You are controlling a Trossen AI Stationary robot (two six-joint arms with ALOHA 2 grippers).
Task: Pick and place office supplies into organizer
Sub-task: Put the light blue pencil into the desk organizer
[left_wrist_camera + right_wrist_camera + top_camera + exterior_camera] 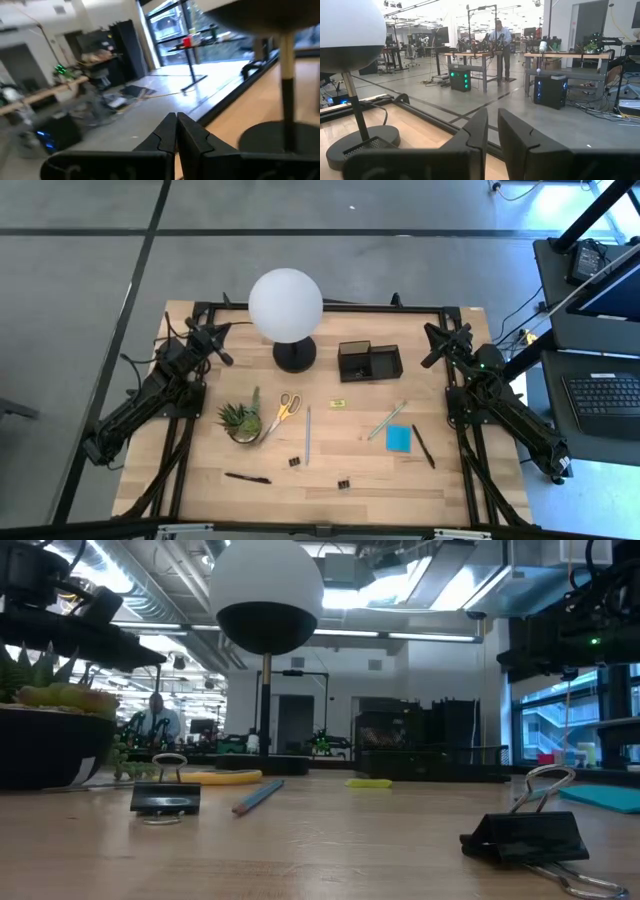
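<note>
Supplies lay scattered across the wooden table [200, 490] with both arms parked at the far corners, neither near any item, which suggested the sorting had not begun. The left gripper [176, 131] rested with its fingers pressed together, empty; the right gripper [492, 131] showed a narrow gap, also empty. The organizer [369, 362] sat just beside the lamp [286, 304], apparently empty and within either arm's reach. Nearer the front lay the scissors [284, 409] close to the potted plant [240, 420], a blue pencil [308, 435], the sticky-note pad [399, 438], two black pens [424, 446] and two binder clips [343, 482].
</note>
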